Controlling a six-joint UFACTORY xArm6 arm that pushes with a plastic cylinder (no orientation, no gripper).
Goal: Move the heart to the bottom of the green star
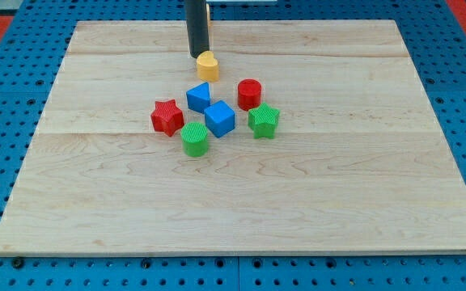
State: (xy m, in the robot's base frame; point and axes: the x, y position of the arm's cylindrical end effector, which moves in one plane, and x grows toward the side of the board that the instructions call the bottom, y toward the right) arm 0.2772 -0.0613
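The worktop (pixel 338 210) is pale wood with a smooth, slightly shiny top. The green star (pixel 263 121) and yellow heart (pixel 207 65) look like matt plastic with fine ridges. The rod (pixel 197 28) is dark and matt.

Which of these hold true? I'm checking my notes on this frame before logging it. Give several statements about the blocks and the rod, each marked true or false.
1. My tip is right beside the yellow heart, at its upper left. True.
2. The yellow heart lies below the green star. False: it lies above it, toward the view's top.
3. The red cylinder sits just above the green star. True.
4. The red star is right of the blue cube. False: it is left.
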